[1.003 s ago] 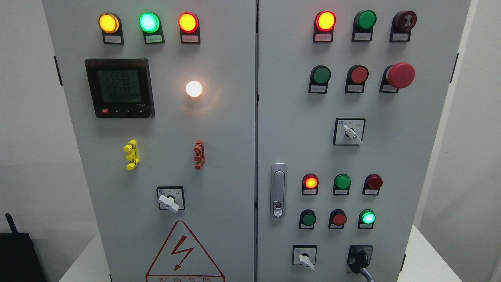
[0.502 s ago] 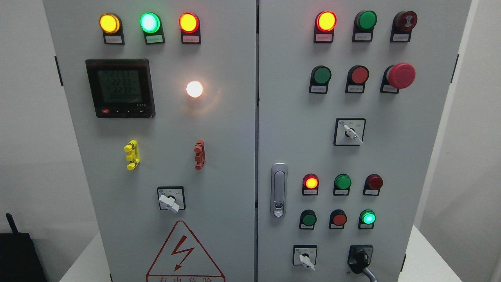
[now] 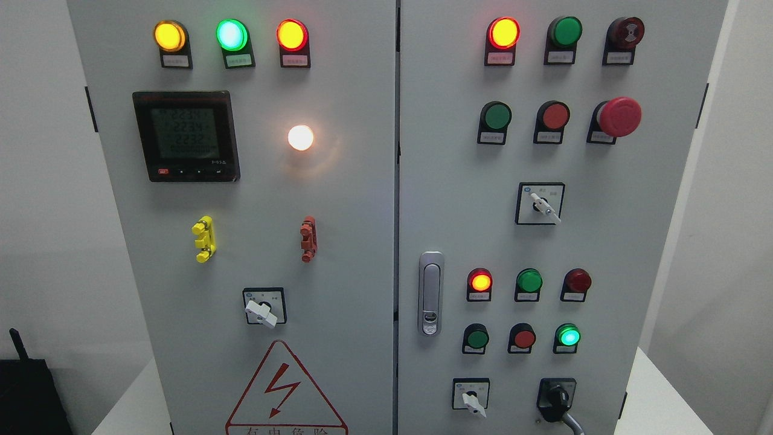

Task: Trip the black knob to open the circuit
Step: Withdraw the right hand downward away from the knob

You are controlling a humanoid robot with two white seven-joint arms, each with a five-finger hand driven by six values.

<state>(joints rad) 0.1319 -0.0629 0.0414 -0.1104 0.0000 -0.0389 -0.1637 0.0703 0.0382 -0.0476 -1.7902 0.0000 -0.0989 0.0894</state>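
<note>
Neither robot hand of mine is in view, so I cannot tell its state; the small black rotary knob looks stiff, best pinched across its raised rib.

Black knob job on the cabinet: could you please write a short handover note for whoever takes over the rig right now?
Robot hands: neither the left nor the right shows in the head view.
Black knob: bottom right of the cabinet's right door, beside a white-handled selector, a grey cable running down from it.
Done: nothing visible; nothing touches the knob.
Left: reach in, grasp the knob and turn it to trip the circuit.
</note>
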